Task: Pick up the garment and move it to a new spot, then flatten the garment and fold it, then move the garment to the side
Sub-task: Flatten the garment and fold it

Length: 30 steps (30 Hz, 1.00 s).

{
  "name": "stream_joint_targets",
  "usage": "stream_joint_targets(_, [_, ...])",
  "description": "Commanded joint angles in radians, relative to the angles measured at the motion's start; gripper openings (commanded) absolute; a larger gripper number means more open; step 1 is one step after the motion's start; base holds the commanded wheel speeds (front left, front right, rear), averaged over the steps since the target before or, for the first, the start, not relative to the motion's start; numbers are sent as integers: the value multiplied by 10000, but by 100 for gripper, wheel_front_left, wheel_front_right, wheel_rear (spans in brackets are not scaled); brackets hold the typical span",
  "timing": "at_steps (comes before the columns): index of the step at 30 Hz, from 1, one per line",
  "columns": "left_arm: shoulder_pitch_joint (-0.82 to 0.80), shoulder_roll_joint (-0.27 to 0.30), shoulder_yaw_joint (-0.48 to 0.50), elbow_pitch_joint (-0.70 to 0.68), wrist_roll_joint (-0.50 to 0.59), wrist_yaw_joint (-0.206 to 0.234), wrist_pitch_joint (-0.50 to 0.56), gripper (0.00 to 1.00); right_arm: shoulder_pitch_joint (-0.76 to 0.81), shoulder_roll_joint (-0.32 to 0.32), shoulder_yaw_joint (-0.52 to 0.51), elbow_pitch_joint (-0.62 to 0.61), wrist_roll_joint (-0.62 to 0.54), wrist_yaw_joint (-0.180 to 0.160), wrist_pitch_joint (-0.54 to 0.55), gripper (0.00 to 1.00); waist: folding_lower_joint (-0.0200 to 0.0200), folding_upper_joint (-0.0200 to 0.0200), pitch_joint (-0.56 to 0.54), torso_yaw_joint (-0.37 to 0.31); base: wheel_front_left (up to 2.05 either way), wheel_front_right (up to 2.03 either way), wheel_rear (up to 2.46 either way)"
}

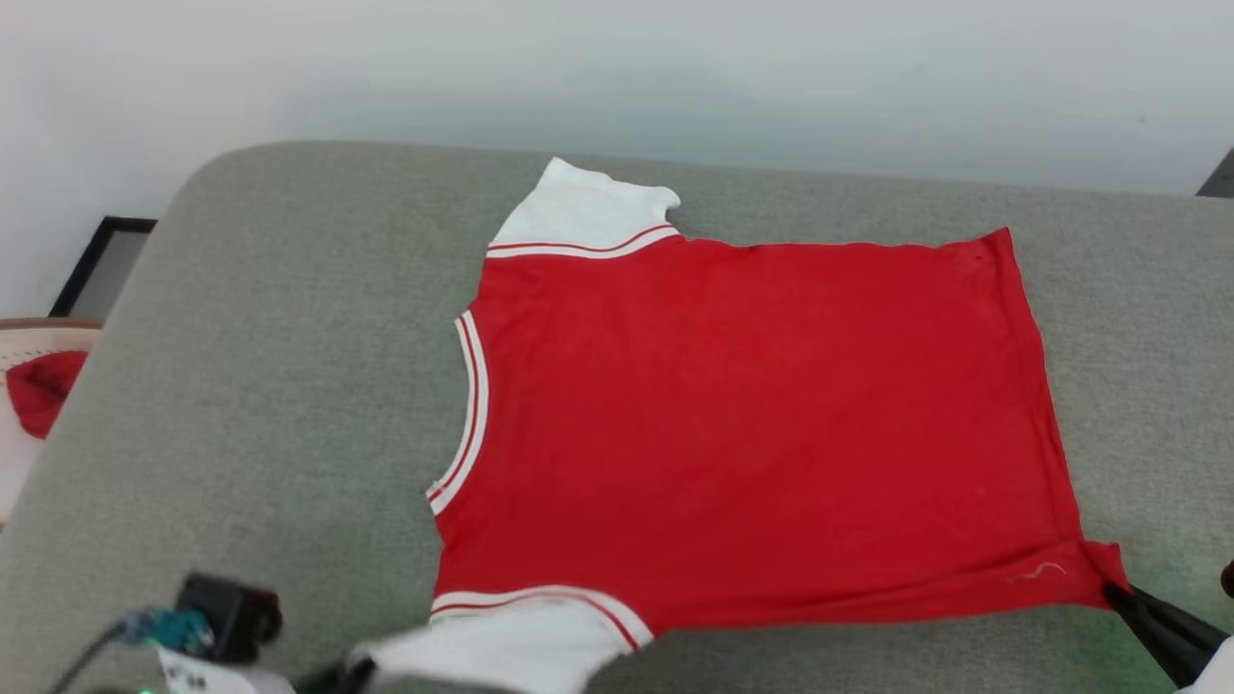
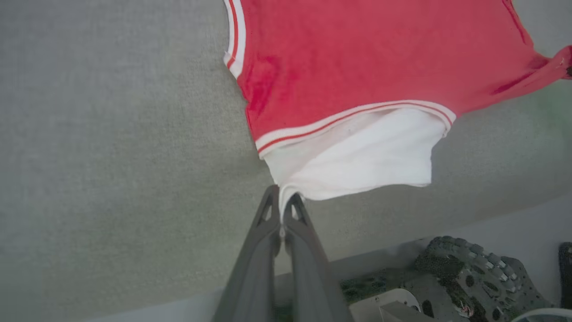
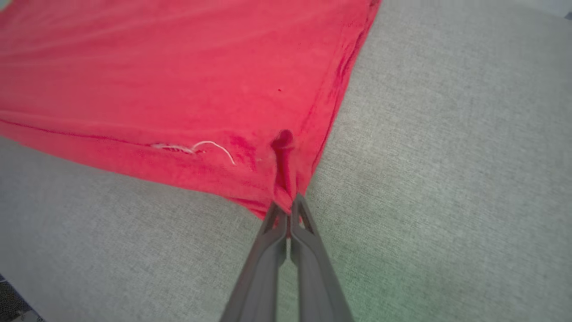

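Red cloth, plain face up: the garment [image 1: 752, 414] lay spread on the grey upholstered top [image 1: 289, 386]. Neck opening pointed to the robot's left and hem to its right, so the long axis ran side to side across the head view.

Key relation: the whole garment lay forward of both grippers, which sat on its near edge at opposite ends.
- Left gripper [image 2: 281, 197]: fingers closed tight on the corner of the near white sleeve [image 2: 357, 161].
- Right gripper [image 3: 288, 208]: fingers pinched on the near hem corner [image 3: 281, 179], with cloth bunched into a small ridge just above the tips and a loose white thread [image 3: 214, 150] just beside it.
- Each arm was nearer its own end, neither crossing over.

Judged: with both near corners held, the next move was likely a pull to tauten or a carry of the near edge over toward the far edge. Either needs the two grippers to travel level and together.

The far white sleeve [image 1: 578, 212] lay flat by the back edge. The body looked mostly smooth, with slight pull lines at the right corner.

The surface was woven grey fabric with a rounded corner, plenty bare on all sides. A pale wall [image 1: 617, 77] stood behind. Off the left edge were a dark frame [image 1: 96, 260] and a red item [image 1: 39, 386], too unclear to name.
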Motion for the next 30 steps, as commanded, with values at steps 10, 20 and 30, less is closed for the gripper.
stream_joint_targets(10, [-2390, 249, 616, 560, 1976, -753, 1031, 0, -346, 897, -1375, -1328, -773, -12, 1244, 0, 0, 0, 464, -605, 0, 0, 0])
stream_joint_targets(20, [-4639, -1586, 650, 3938, 2873, -3218, 2221, 0, -1994, 1800, -1473, -793, -1563, -12, 2210, 0, 0, 0, 1033, -926, 0, 0, 0])
stream_joint_targets(30, [-5558, -3606, 198, 7360, 2791, -4973, 2838, 0, -3316, 2292, -1004, 383, -1717, -12, 2686, 0, 0, 0, 1573, -1008, 0, 0, 0])
